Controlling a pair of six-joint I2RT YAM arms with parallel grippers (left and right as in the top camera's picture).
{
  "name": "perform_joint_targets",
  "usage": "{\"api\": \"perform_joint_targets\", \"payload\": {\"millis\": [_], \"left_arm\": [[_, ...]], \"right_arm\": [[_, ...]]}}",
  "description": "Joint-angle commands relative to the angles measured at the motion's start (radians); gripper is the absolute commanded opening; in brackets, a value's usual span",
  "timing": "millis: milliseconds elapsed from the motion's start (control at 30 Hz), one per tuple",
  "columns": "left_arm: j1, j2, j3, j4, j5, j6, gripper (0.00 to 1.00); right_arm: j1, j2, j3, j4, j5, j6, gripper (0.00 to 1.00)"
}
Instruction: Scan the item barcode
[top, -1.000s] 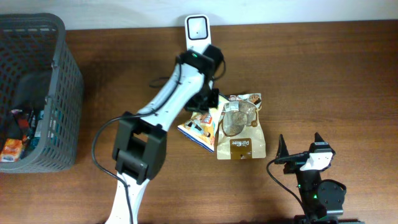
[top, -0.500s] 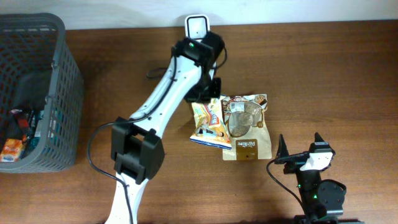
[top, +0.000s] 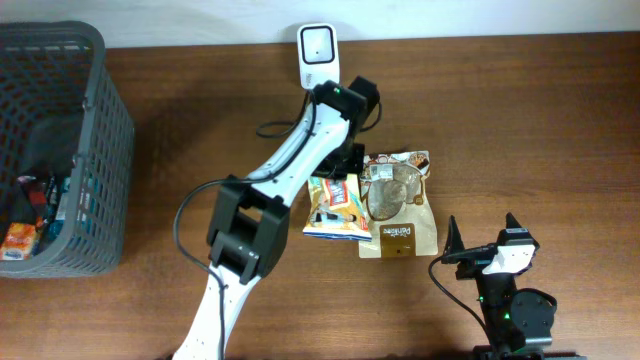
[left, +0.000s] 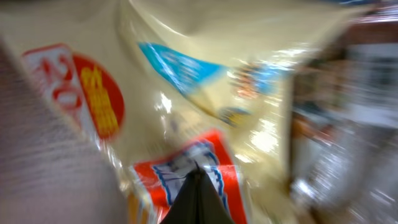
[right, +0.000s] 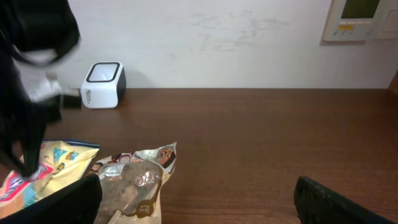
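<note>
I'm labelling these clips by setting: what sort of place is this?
Probably a mock shop checkout on a wooden table: a white barcode scanner, a grey basket of packaged goods, a yellow snack bag.

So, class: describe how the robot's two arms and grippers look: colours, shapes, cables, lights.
The left arm has slim white links between boxy black joints and a black cable looping beside it. The right arm is mostly black with a white block and a green light. The right gripper has two black pointed fingers.
</note>
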Motion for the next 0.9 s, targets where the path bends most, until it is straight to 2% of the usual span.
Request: {"api": "perform_joint_targets", "payload": {"millis": [0, 200, 467, 700, 867], "left_arm": [[0.008, 0.061, -0.012, 0.002, -0.052, -0.019, 0.0], [0.021, 0.019, 0.081, -0.045, -0.051, -0.019, 0.0], [0.026, -0.077, 0.373, -0.281, -0.052, -0.019, 0.0], [-0.007, -0.069, 0.258, -0.286, -0.042, -0.013, 0.0], [-0.045, -0.069, 0.059, -0.148, -0.018, -0.013, 0.0]], "right_arm": [[0.005, -0.006, -0.009, -0.001, 0.009, -0.006, 0.98], [0.005, -0.006, -0.009, -0.001, 0.009, -0.006, 0.98], [0.005, -0.006, -0.009, -0.002, 0.009, -0.006, 0.98], [0.005, -0.006, -0.009, -0.002, 0.009, -0.006, 0.98], [0.005, -0.006, -0.009, -0.001, 0.009, -0.006, 0.98]]}}
